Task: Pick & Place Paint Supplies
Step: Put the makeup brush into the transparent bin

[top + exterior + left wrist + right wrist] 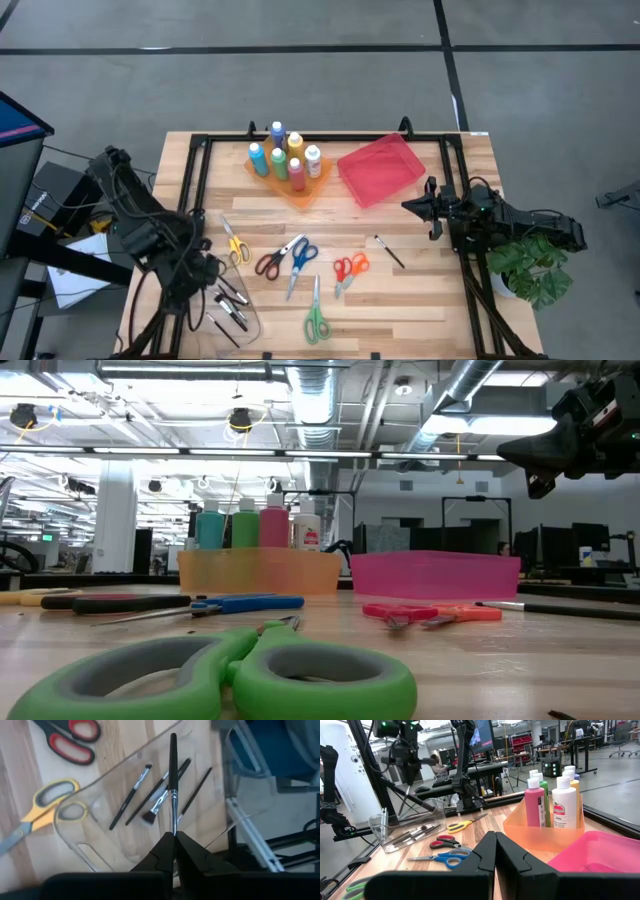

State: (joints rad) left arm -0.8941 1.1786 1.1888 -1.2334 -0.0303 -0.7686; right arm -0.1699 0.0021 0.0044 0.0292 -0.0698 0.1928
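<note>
Overhead, the left hand (213,283) sits over the clear tray (236,318) at the desk's (420,310) near left corner, while the right hand (418,206) hangs closed and empty beside the red tray (381,168); the paint bottles (284,157) stand in the orange tray (300,190) at the far middle, and five scissors lie on the desk: yellow scissors (235,243), red scissors (272,260), blue scissors (299,259), orange scissors (350,270) and green scissors (316,318), with a loose brush (388,251) near the right arm. From desk height, the green scissors (240,675) fill the foreground, the bottles (258,525) rise behind the orange tray's (260,572) wall, and the right hand (520,452) hovers high beside the red tray (435,575). Past the left wrist, the left hand (174,837) pinches a dark-handled brush (173,775) by its bristle end above the clear tray (95,855), where four more brushes (150,795) lie. Past the right wrist, the right hand's (495,840) fingers meet with nothing between them, facing the scissors and the orange tray (545,837)
</note>
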